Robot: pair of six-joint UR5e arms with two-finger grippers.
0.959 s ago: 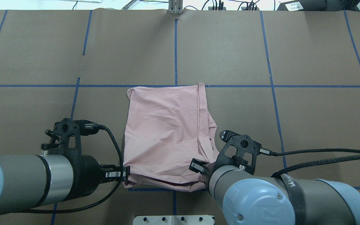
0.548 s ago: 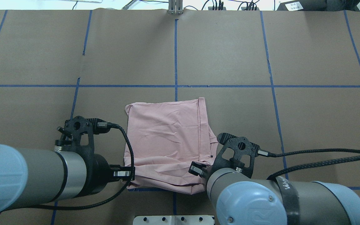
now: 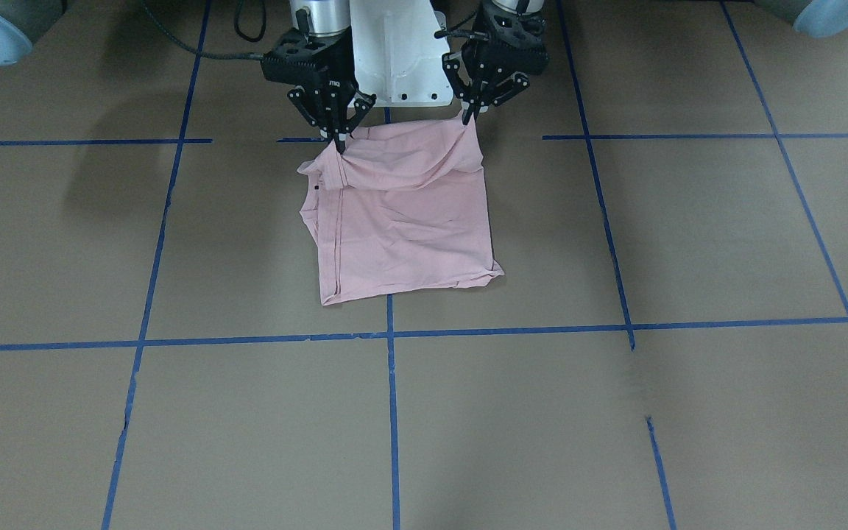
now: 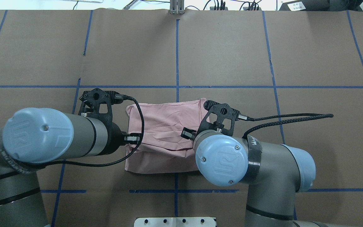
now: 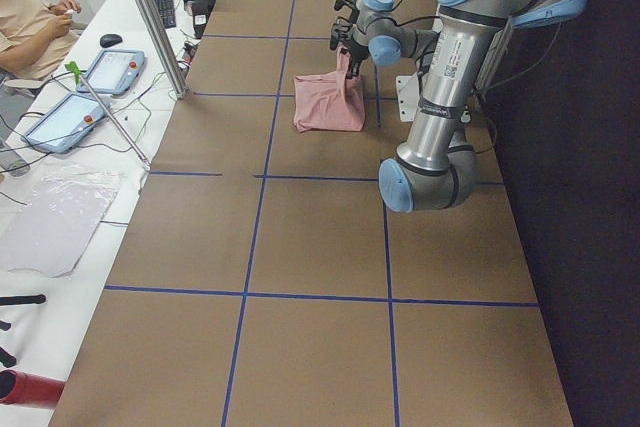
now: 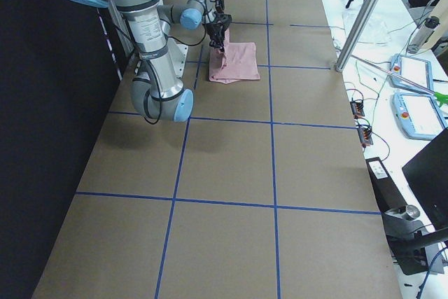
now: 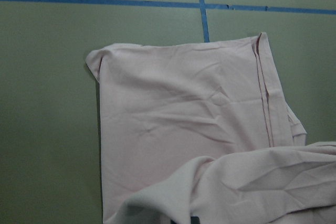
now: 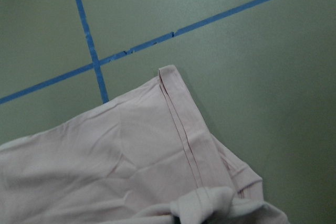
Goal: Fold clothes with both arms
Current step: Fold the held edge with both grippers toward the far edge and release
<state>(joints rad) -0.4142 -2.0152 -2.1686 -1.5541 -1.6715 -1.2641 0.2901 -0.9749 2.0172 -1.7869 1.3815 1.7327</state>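
One pink T-shirt lies on the bench, robot-side. Two arms, left arm and right arm, point down; left fingers and right fingers each pinch a lifted corner.

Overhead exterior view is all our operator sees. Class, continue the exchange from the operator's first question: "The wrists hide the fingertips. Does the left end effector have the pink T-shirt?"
Observer: Yes. In the front-facing view the left end effector is shut on one near corner of the T-shirt.
Operator: And the right one?
Observer: The right end effector pinches the other near corner, where the cloth bunches by the sleeve.
Operator: Is the held edge off the table?
Observer: The exterior left view shows it raised. The cloth hangs from the fingertips, while the far part lies flat on the table.
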